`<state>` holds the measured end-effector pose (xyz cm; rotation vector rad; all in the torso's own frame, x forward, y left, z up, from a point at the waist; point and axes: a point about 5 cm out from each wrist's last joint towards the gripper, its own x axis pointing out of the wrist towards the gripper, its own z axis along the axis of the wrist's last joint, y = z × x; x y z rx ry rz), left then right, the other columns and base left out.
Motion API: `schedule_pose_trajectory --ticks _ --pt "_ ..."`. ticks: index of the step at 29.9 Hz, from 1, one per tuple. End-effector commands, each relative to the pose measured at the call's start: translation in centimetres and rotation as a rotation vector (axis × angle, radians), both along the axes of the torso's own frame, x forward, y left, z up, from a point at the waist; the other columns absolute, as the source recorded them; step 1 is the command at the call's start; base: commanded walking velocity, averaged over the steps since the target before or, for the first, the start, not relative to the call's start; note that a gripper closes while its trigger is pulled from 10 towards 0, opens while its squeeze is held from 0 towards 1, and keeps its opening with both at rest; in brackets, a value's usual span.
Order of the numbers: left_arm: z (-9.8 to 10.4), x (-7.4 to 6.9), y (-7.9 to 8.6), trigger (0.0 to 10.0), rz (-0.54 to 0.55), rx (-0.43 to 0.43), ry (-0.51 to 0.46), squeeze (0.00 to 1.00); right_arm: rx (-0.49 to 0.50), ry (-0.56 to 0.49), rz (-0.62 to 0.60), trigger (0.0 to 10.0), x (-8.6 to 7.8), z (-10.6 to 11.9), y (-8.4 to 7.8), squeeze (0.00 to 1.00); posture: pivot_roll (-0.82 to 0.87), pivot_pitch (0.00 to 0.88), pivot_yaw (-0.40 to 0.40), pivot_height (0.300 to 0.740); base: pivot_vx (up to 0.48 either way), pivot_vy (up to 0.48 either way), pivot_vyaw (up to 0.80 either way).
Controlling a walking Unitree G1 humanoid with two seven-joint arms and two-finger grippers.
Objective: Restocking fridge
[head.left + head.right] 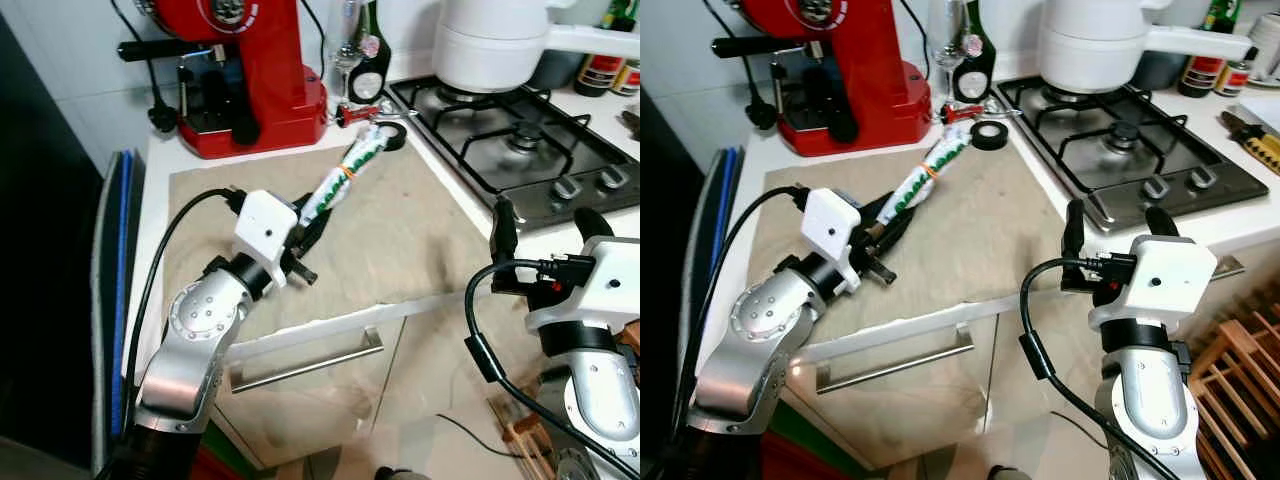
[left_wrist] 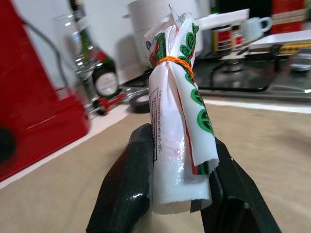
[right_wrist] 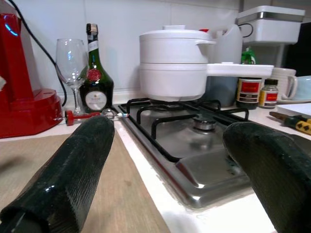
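The left gripper (image 2: 170, 194) pinches the near end of the packet (image 1: 340, 181), a white-green roll bound by an orange band, above the beige mat (image 1: 400, 240); the fingertips are partly hidden behind it. The right gripper (image 3: 170, 165) hovers spread beside the hob (image 1: 520, 130).

At the centre of the head views is a rolled packet (image 1: 343, 180) of glossy, crinkled plastic film, white with green print, bound by an orange rubber band (image 2: 175, 60). It is held above a matt beige cloth (image 1: 400, 240) with a slightly rough weave. The left gripper (image 2: 180, 194) has black fingers with a faintly textured sheen. The hob (image 1: 520, 140) is brushed steel; the coffee machine (image 1: 250, 70) is shiny red plastic.
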<state>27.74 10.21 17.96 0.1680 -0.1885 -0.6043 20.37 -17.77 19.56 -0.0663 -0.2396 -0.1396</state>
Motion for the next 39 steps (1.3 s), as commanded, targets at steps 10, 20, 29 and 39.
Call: schedule_pose_trajectory --ticks 10,20,29,39 --pt "0.2 -0.2 0.3 10.0 0.032 0.018 -0.006 0.00 -0.017 0.021 -0.012 10.0 0.3 -0.3 -0.3 0.00 0.02 0.013 0.060 0.740 0.000 0.000 -0.24" --pt "0.3 0.0 0.2 10.0 0.048 0.021 -0.004 0.00 -0.018 0.024 0.000 10.0 0.6 -0.2 -0.1 0.00 0.02 0.014 0.060 0.740 0.000 0.000 -0.80" --pt "0.5 0.0 0.1 10.0 0.041 0.016 -0.008 0.00 -0.012 0.023 0.002 10.0 0.8 -0.2 0.0 0.00 0.02 0.011 0.063 0.740 0.000 0.000 -0.80" --pt "0.5 -0.1 0.5 10.0 0.064 -0.018 0.013 0.00 -0.009 0.031 0.010 10.0 0.9 -0.3 0.1 0.00 0.03 0.013 0.054 0.740 0.000 0.000 -0.80"
